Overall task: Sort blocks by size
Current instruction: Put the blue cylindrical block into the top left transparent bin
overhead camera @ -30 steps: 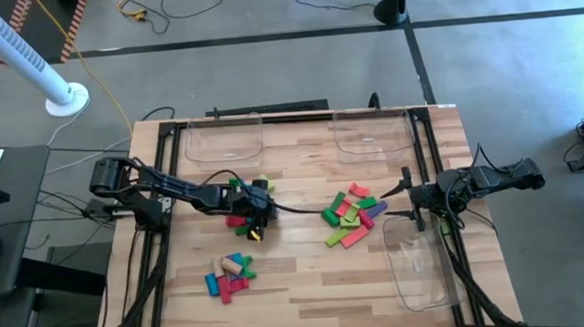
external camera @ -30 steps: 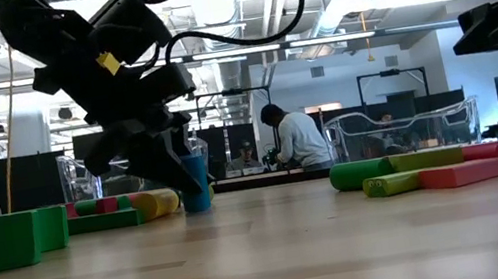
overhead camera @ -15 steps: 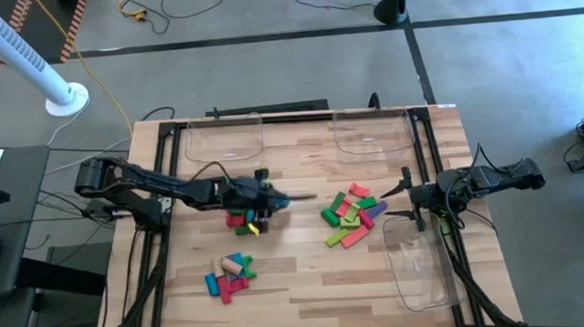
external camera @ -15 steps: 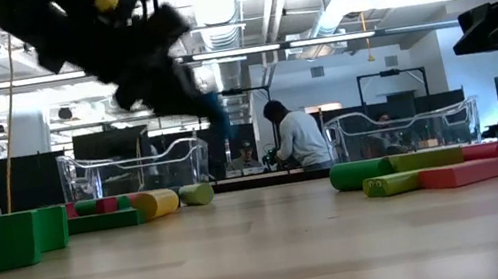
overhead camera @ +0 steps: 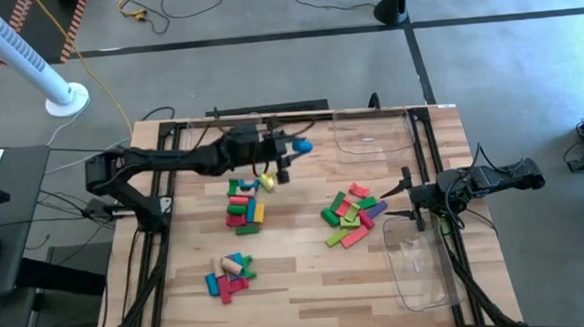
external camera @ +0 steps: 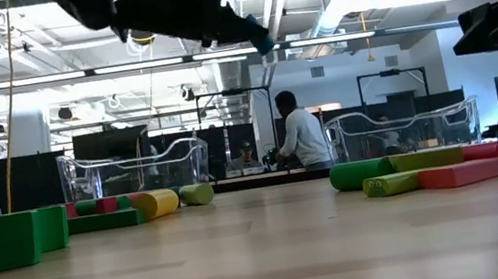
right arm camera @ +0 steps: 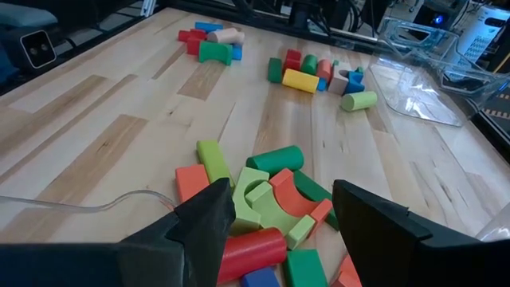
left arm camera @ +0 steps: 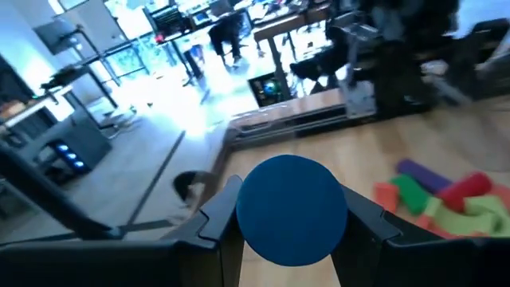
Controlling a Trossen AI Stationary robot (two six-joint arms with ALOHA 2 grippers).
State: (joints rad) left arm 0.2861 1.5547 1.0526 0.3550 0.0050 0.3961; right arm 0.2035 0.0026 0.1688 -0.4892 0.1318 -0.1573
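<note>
**Blue cylinder carried high over the far side of the table**

Blue and round, the cylinder is clamped between the fingers of the left gripper and is held in the air, well above the wooden table, near the clear trays at the far edge. Below it a mixed pile of blocks is left lying. The right gripper is parked with jaws spread wide and empty, beside the red and green pile.
</note>
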